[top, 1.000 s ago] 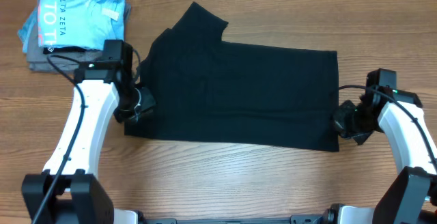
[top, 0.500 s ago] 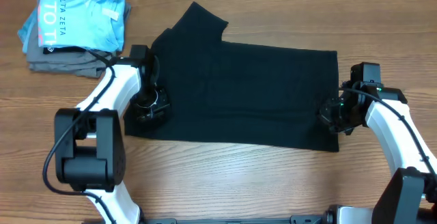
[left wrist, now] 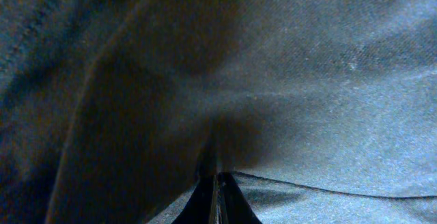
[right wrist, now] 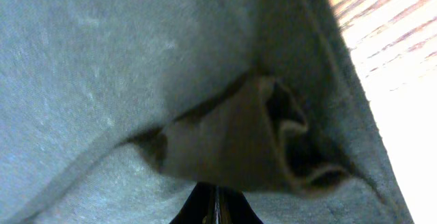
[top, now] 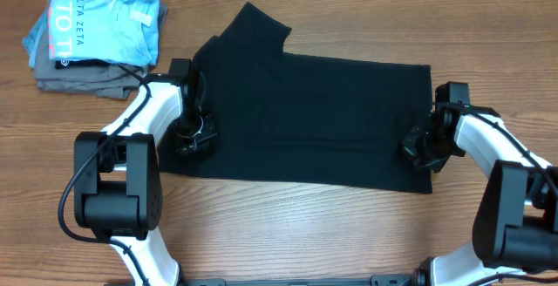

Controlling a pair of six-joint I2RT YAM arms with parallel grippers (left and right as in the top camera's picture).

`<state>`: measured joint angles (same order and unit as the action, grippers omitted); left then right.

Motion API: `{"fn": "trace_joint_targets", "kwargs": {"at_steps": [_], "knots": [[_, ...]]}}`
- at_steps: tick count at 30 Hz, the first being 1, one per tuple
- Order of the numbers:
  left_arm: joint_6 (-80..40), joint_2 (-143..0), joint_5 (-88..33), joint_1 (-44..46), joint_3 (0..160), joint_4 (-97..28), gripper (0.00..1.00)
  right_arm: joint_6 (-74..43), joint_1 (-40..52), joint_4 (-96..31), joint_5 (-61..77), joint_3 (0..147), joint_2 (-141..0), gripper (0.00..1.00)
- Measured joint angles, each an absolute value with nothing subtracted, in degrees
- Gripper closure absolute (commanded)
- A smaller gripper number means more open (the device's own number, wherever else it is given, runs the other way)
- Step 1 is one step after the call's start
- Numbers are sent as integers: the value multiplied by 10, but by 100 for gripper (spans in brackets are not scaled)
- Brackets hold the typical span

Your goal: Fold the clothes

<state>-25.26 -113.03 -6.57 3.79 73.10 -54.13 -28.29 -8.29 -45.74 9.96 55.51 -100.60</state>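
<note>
Black T-shirt (top: 314, 116) lies spread flat mid-bench, long axis running between the left and right edges, one sleeve pointing to the far edge. Left gripper (top: 193, 138) is down on the shirt's left end, fingers pressed together with cloth pinched between them. Right gripper (top: 417, 149) is at the right hem, clamped on a raised fold of fabric (right wrist: 232, 135). Light blue T-shirt (top: 100, 20) sits on grey folded garments (top: 70, 78) at the far-left corner of the bench (top: 288, 234).

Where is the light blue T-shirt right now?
In the overhead view, the light blue T-shirt lies folded at the far left of the table, atop the grey folded garments, apart from the black T-shirt.
</note>
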Motion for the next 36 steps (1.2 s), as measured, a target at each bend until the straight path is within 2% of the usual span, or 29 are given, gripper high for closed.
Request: {"fn": "trace_joint_targets", "kwargs": {"at_steps": [6, 18, 26, 28, 29, 30, 31, 32, 33, 36], "knots": [[-253, -1131, -61, 28, 731, -542, 96, -316, -111, -476, 100, 555, -1006, 96], [-254, -1134, -46, -61, 731, -567, 96, -355, -153, -501, 86, 556, -1006, 96], [-269, -1109, -42, -69, 730, -587, 96, -429, -156, -579, 5, 562, -985, 96], [-270, -1066, -42, -68, 729, -586, 86, -436, -158, -609, -9, 577, -956, 95], [-270, -1042, -43, -67, 729, -584, 80, -437, -159, -618, -14, 588, -943, 82], [-272, -1013, -45, -65, 729, -579, 67, -439, -160, -626, -17, 604, -926, 51], [-271, -981, -48, -63, 730, -573, 48, -435, -161, -629, -19, 625, -906, 38], [-269, -946, -54, -58, 732, -561, 34, -427, -161, -628, -15, 647, -889, 33], [-270, -920, -58, -52, 735, -550, 29, -416, -161, -625, -9, 670, -873, 32], [-270, -854, -73, -25, 745, -503, 30, -379, -161, -617, 27, 726, -841, 35]]}}
